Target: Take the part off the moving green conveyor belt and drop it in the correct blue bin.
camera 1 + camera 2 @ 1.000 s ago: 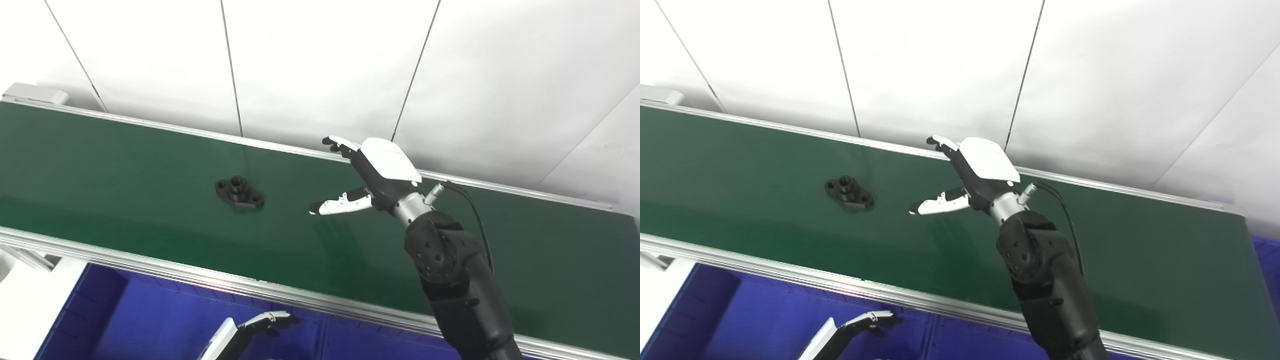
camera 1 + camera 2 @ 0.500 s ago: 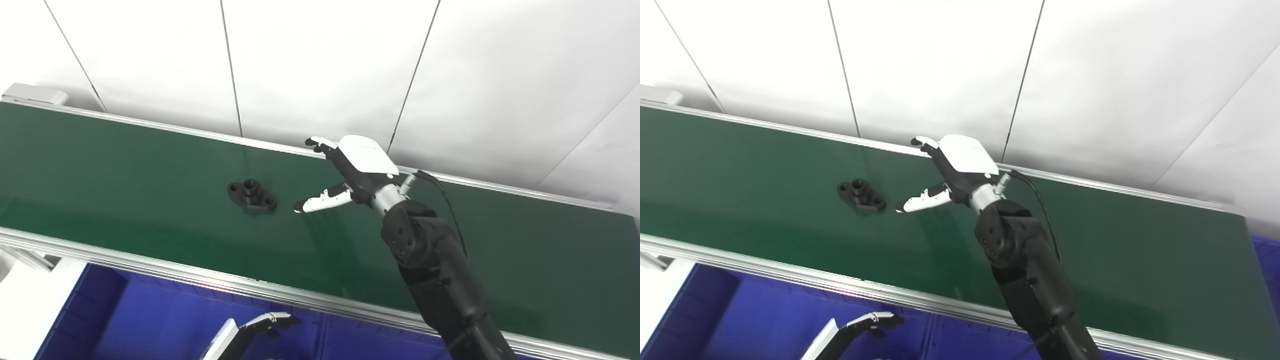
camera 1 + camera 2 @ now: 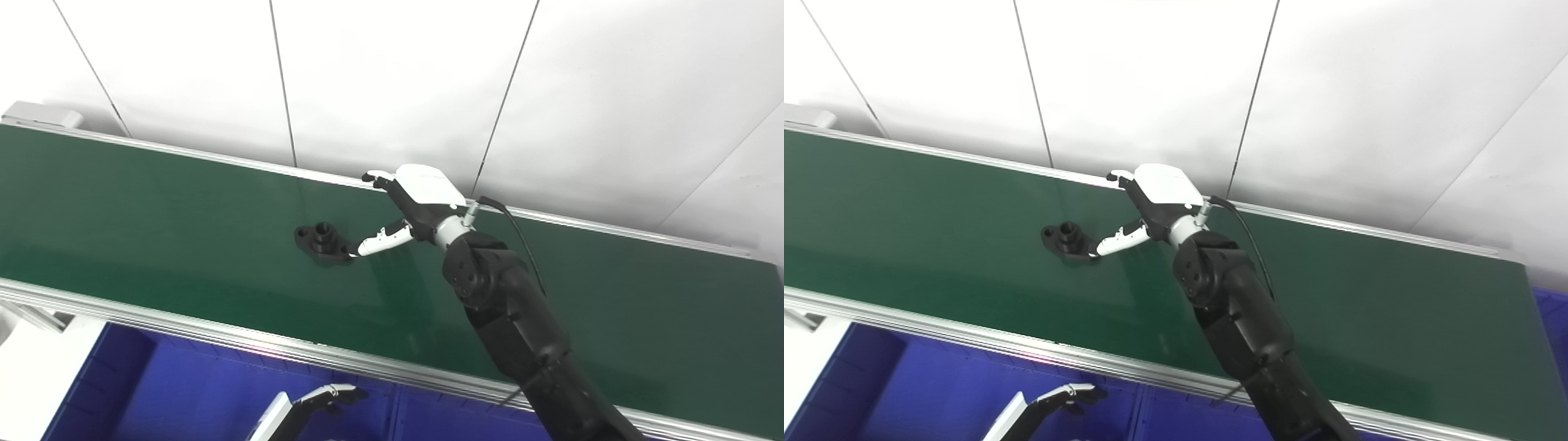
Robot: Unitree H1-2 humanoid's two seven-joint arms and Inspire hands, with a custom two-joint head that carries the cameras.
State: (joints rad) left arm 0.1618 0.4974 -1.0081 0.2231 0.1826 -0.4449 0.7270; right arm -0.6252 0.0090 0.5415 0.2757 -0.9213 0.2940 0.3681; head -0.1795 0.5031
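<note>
A small black flanged part (image 3: 323, 242) with a raised hub and bolt holes lies flat on the green conveyor belt (image 3: 153, 208), left of centre. My right hand (image 3: 411, 202) is stretched over the belt just right of the part, open, with fingers spread toward the far rail. Its white thumb tip (image 3: 367, 246) reaches the part's right edge. Nothing is held in it. My left hand (image 3: 318, 401) hangs low over the blue bin (image 3: 184, 392) in front of the belt, fingers slightly curled and holding nothing.
Aluminium rails (image 3: 184, 331) run along the belt's near and far edges. A white panelled wall (image 3: 398, 79) rises behind. Another blue bin corner (image 3: 1557, 318) shows at the far right. A white surface (image 3: 30, 373) sits at the lower left.
The part has ridden the belt to the right. My right hand has reached left toward it, closing the gap until the thumb tip meets the part. The left hand has stayed put.
</note>
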